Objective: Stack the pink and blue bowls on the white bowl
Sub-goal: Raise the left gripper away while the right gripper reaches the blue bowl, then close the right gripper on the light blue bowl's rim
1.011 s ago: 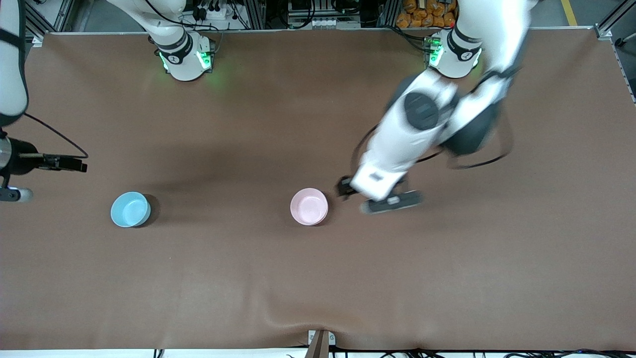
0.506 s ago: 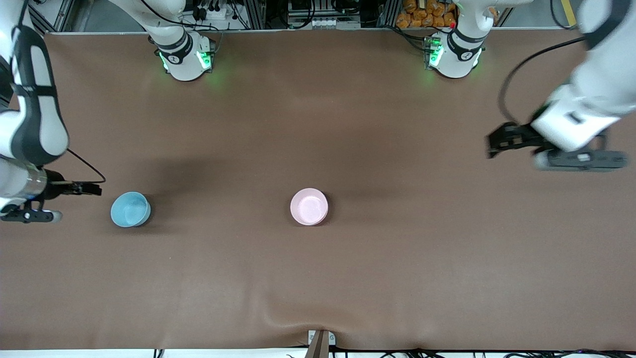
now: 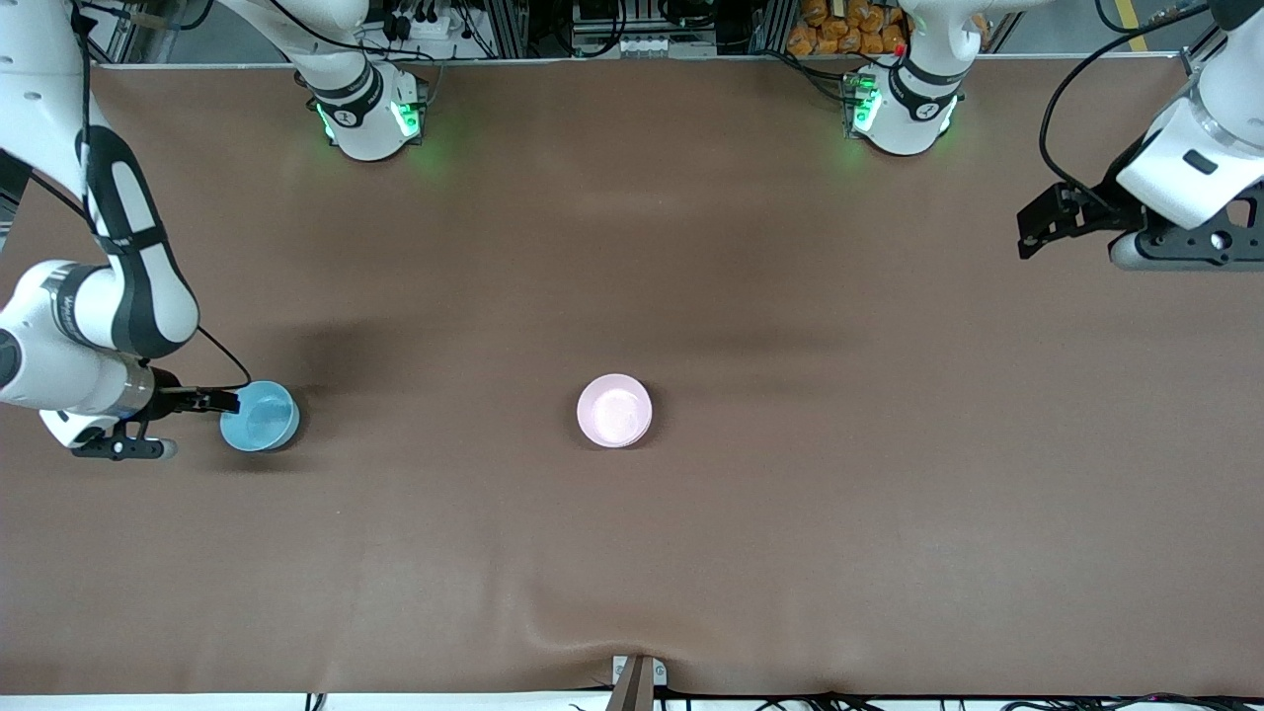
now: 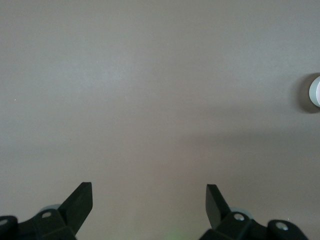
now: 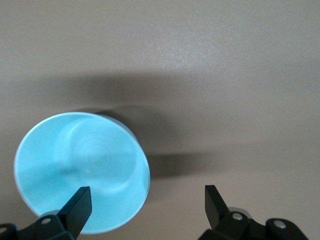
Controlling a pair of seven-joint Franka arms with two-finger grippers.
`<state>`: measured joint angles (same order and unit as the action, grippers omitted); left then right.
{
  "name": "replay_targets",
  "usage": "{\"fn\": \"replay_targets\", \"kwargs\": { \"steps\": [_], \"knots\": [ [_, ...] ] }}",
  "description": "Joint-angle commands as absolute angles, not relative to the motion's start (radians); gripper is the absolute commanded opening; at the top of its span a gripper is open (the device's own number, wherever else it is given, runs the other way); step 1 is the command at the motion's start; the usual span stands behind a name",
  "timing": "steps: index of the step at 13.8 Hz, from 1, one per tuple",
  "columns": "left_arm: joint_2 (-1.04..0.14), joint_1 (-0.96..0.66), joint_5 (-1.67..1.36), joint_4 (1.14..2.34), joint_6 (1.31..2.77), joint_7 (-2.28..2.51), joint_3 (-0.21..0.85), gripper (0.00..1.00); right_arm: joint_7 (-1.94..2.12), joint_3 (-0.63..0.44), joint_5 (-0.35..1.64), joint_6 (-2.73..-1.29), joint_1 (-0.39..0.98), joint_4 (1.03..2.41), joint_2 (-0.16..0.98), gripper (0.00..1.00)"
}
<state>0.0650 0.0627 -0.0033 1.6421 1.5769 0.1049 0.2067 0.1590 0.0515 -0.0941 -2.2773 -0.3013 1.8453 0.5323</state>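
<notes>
From the front view, I have the right end effector (image 3: 225, 402) low beside the blue bowl (image 3: 260, 417) at the right arm's end of the brown surface (image 3: 632, 553), while the pink bowl (image 3: 614, 410) sits mid-surface, apparently atop the white bowl, whose rim barely shows. The left end effector (image 3: 1037, 229) waits, spread, over the left arm's end. The left wrist view confirms bare cloth below it. In the right wrist view, spread fingers (image 5: 77, 205) straddle the blue bowl's rim, positioned, I judge, for a pinch.

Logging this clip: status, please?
Right gripper open at light blue glossy bowl. Left gripper open, waiting. Pale pink glossy bowl mid-table. Nothing in the way.
</notes>
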Motion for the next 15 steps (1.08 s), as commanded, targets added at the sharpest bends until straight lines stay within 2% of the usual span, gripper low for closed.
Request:
{"fn": "replay_targets", "kwargs": {
  "steps": [1,2,3,5,6,7,11,15],
  "knots": [
    [0.103,0.078,0.005,1.649,1.562,0.101,0.216,1.00,0.167,0.071,-0.106,-2.316,-0.331,1.841,0.561,1.00],
    [0.092,0.077,0.006,1.622,1.559,0.106,0.216,1.00,0.167,0.071,-0.106,-2.316,-0.331,1.842,0.564,1.00],
    [0.089,0.077,0.005,1.606,1.552,0.106,0.216,1.00,0.167,0.071,-0.106,-2.316,-0.330,1.842,0.571,0.89],
    [0.075,0.077,0.003,1.585,1.536,0.106,0.215,1.00,0.167,0.071,-0.106,-2.316,-0.328,1.845,0.575,0.35],
    [0.066,0.075,0.003,1.575,1.522,0.106,0.215,1.00,0.167,0.071,-0.104,-2.313,-0.330,1.847,0.575,0.14],
    [0.063,0.075,0.003,1.566,1.511,0.106,0.215,1.00,0.166,0.071,-0.104,-2.312,-0.330,1.847,0.575,0.02],
    [0.063,0.090,0.012,1.539,1.483,0.107,0.207,1.00,0.164,0.072,-0.104,-2.304,-0.331,1.847,0.569,0.00],
    [0.045,0.109,0.014,1.539,1.485,0.106,0.209,1.00,0.155,0.078,-0.039,-2.159,-0.315,1.832,0.488,0.00]
  ]
}}
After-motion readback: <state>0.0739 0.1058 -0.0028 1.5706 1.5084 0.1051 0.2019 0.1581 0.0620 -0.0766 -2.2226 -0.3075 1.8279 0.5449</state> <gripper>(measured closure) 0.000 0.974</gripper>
